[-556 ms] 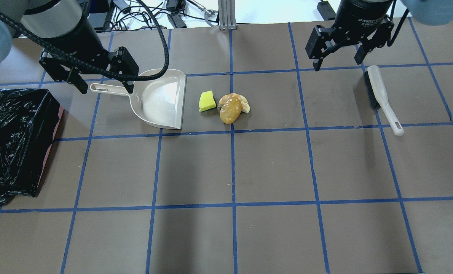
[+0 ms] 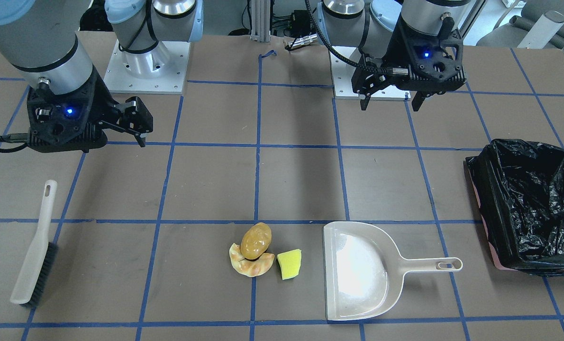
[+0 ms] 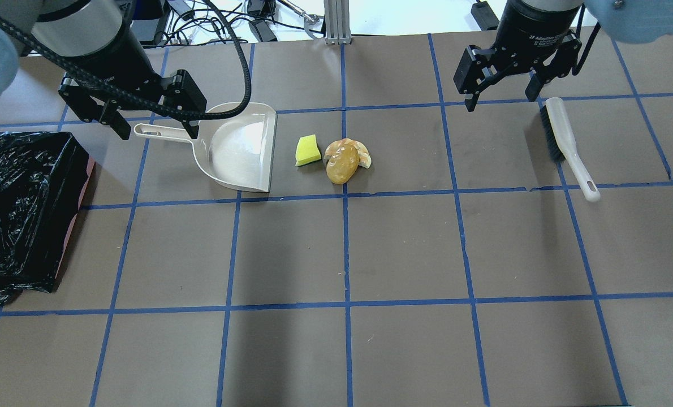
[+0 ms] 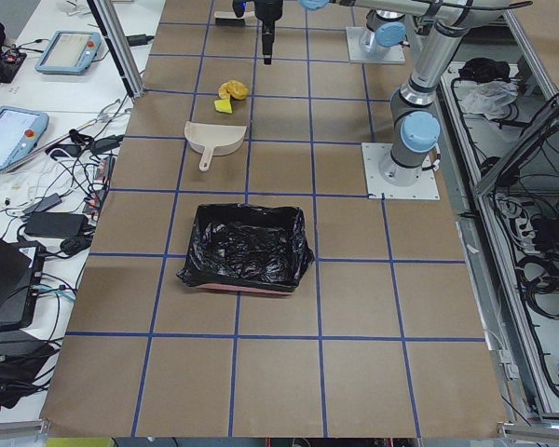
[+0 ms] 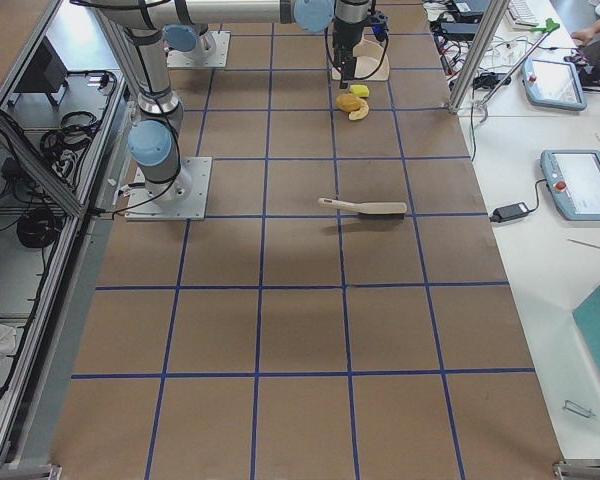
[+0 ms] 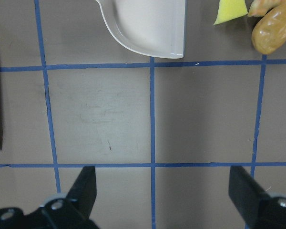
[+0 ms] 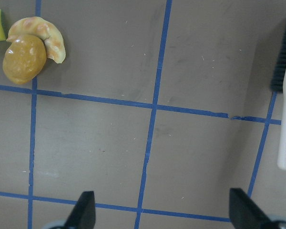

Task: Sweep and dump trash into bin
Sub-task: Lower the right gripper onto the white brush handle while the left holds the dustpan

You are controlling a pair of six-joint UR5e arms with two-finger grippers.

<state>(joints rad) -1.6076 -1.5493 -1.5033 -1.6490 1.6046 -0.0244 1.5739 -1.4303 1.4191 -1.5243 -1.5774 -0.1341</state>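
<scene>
**Trash unswept beside the dustpan's mouth, both pincers open and empty**

The left gripper (image 3: 159, 134) hangs with its jaws spread wide and nothing between them. In the overhead view it is over the handle (image 3: 161, 133) of the dustpan (image 3: 240, 150), and its wrist camera shows only bare table (image 6: 105, 114) between the fingers. That looks like the setup for taking the handle.

The right gripper (image 3: 503, 99) is just as wide open and also holds nothing. It hovers near the handle end of the brush (image 3: 565, 144), probably ahead of a grasp there.

The brush lies flat. Its long axis runs roughly across the table, with the handle end toward the robot and the bristles away from it.

The dustpan lies flat too, with its long axis along the table. Its handle points toward the bin (image 3: 20, 209) and its open lip faces the trash, so a short push from the brush's side should carry the pieces in.

- **The sponge wedge** (image 3: 307, 150) is the piece nearest the lip, just beside it and not touching.
- **The potato-like lump** (image 3: 341, 164) comes next, touching the crescent pastry (image 3: 362, 152). Its long axis lies roughly across the table, slightly tilted.
- **The pastry** wraps around the end of the lump away from the robot, and its horns point toward the robot.

The bin stands open at the robot's left end of the table, well apart from the pan and beyond its handle.
</scene>
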